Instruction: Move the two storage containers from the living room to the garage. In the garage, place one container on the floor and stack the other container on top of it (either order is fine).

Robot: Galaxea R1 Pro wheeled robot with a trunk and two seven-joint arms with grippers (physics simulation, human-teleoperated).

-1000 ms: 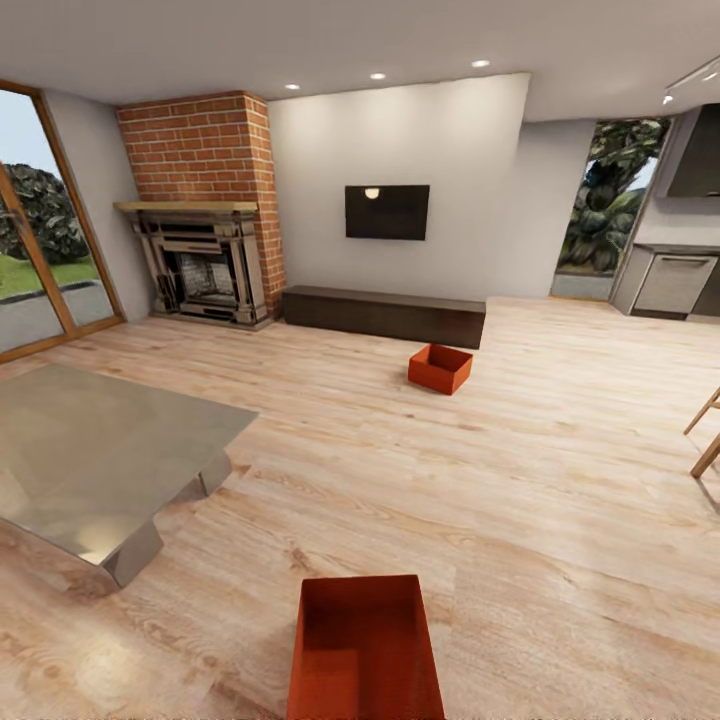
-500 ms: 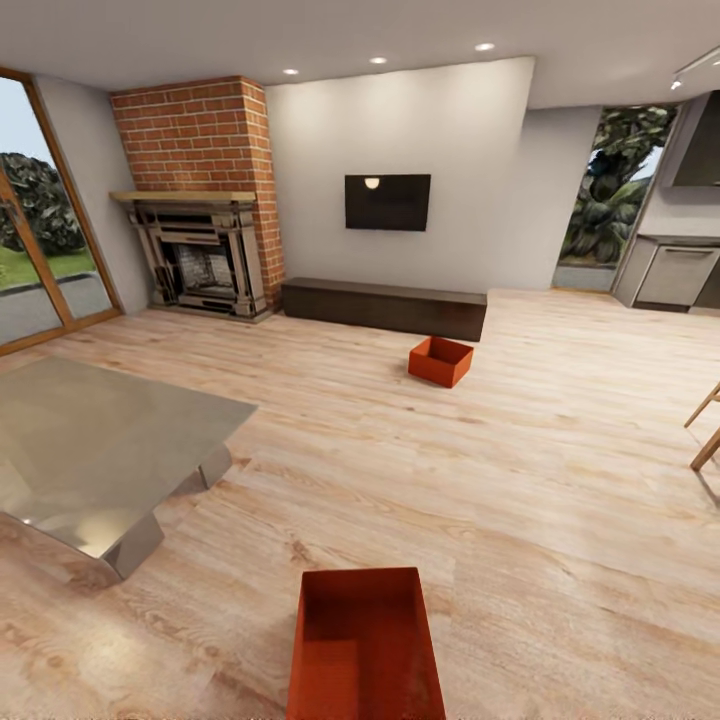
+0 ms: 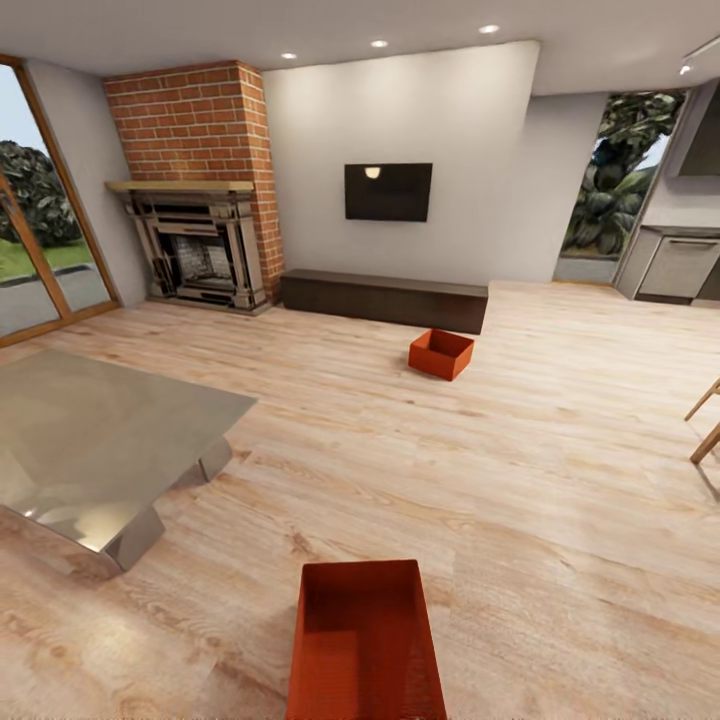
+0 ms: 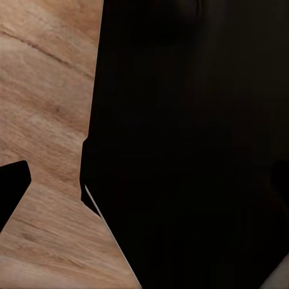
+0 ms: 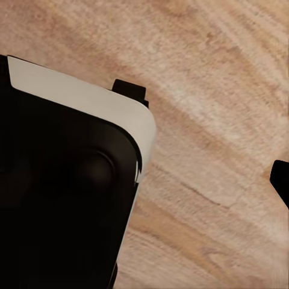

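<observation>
Both containers sit on the living-room wood floor (image 3: pixel 560 480): near container (image 3: pixel 365 645) at bottom centre, far container (image 3: pixel 440 354) mid-frame by the dark cabinet (image 3: pixel 385 300). Nothing moved yet (everything's left). Fingers: can't tell, open or closed.

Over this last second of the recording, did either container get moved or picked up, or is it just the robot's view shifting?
Just the view. The whole head picture slides: fireplace, TV and cabinet all sit higher, and more of the near container shows, so the camera moved, not the things. Both the near container and the far container rest on the wood-plank floor as before; nothing was grasped or released.
</observation>
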